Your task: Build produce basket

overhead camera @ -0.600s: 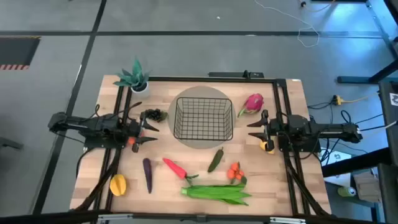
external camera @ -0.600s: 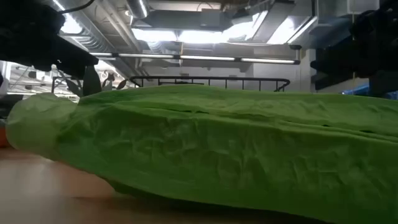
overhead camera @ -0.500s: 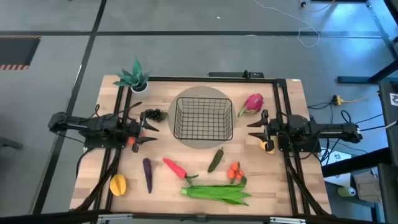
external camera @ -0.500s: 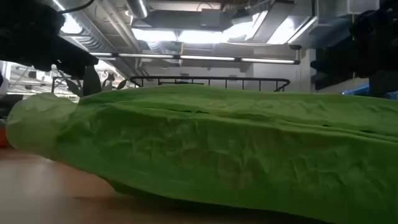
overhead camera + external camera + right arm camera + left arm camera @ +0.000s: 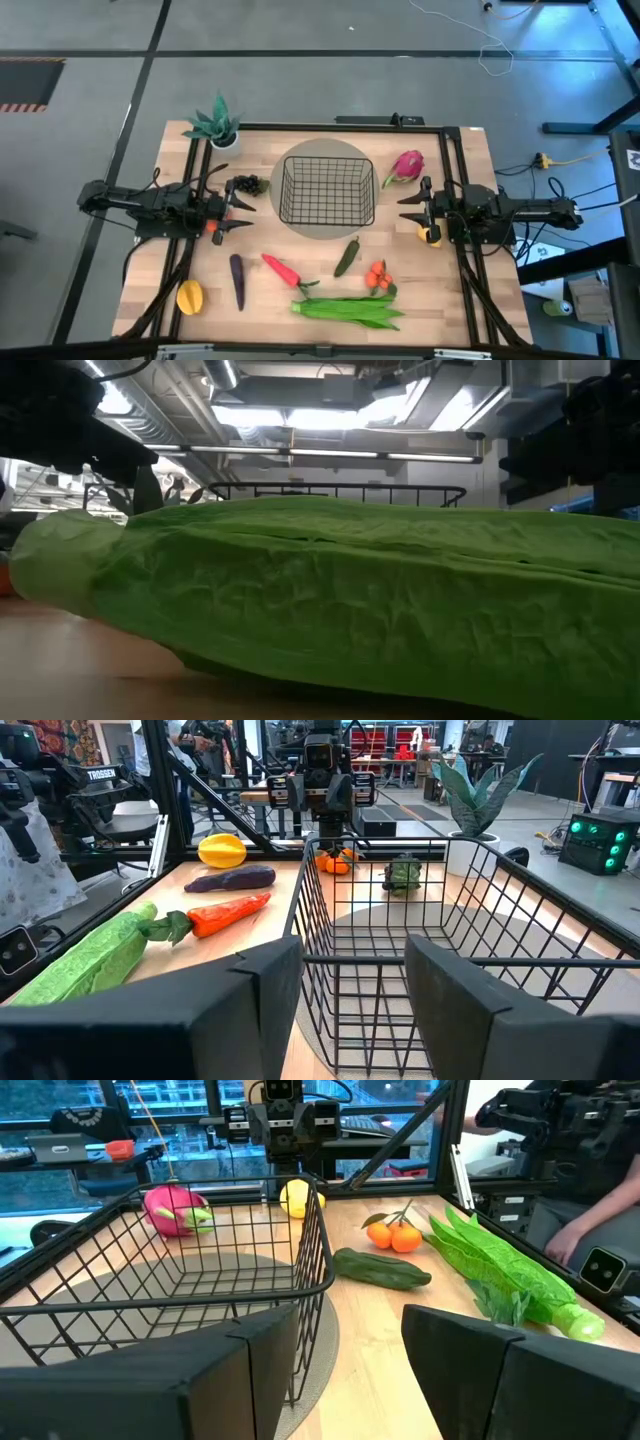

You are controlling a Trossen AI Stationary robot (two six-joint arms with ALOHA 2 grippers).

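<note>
The basket [image 5: 326,192] sits empty mid-worktop, squarely between your two grippers. The dragon fruit [image 5: 407,165] lies just beside the right gripper [image 5: 408,208], which is spread open and empty; the left gripper [image 5: 237,209] likewise.

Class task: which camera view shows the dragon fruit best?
The high view: the dragon fruit lies whole and unblocked right of the basket. The left wrist view sees it through the wire; the low and right wrist views miss it.
</note>
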